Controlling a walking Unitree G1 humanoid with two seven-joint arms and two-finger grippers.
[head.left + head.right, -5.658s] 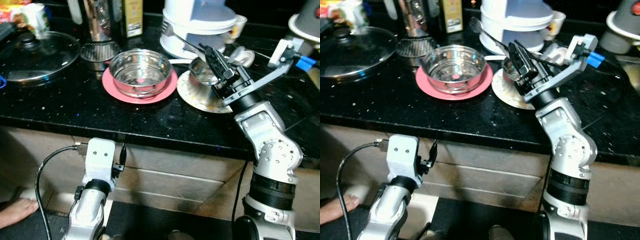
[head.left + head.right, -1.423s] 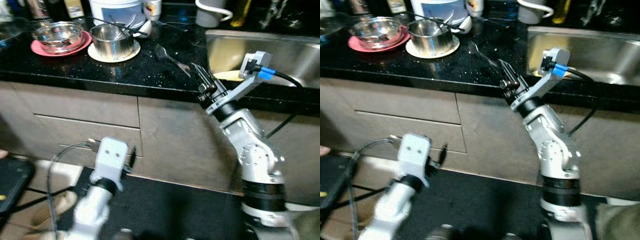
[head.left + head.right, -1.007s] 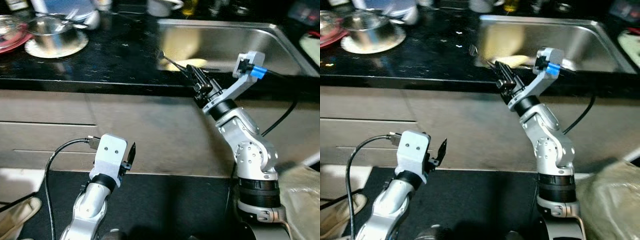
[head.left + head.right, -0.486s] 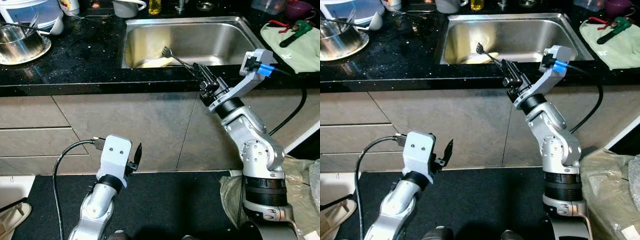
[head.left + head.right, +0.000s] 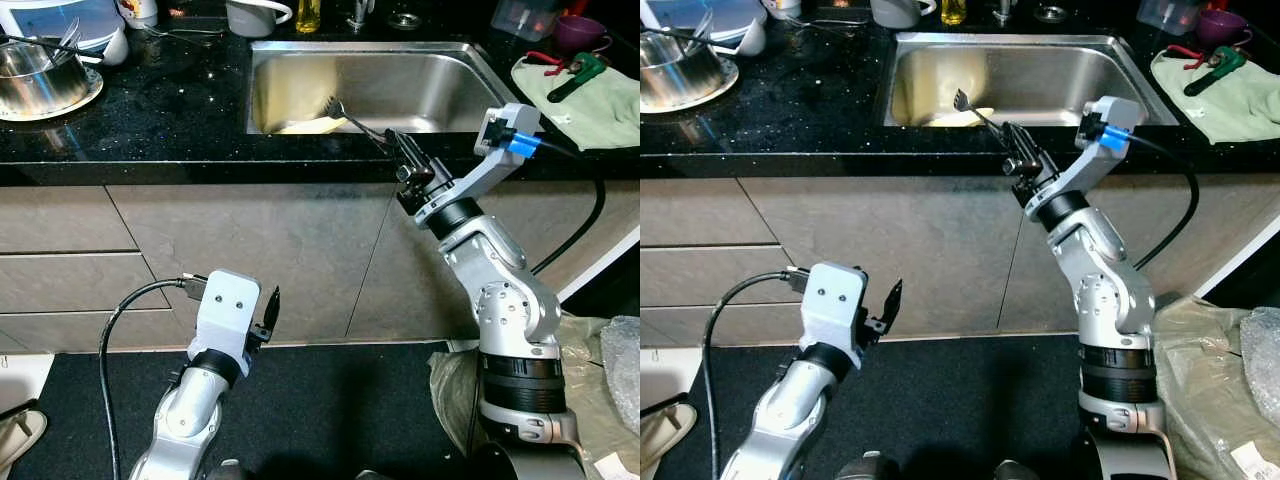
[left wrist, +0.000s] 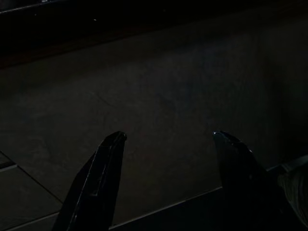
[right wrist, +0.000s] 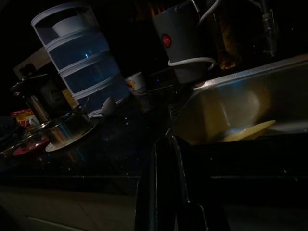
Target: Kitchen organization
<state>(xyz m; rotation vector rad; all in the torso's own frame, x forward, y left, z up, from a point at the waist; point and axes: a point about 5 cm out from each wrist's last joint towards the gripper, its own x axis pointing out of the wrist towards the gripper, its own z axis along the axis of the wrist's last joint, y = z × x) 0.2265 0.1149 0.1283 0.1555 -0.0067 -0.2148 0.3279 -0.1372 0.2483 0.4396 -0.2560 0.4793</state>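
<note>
Left gripper: hangs low before the cabinet fronts, fingers spread apart, nothing between them; bare floor below.
Counter: black, its front edge running across above the cabinets; a steel pot on a plate sits at its far left.
Fork: clamped by its handle in the right gripper, tines raised over the sink's near rim.
Right gripper: clenched on the fork, just at the counter's front edge.
Sink: steel, open basin; a yellow plate lies inside at its left.
Green cloth: on the counter right of the sink.
</note>
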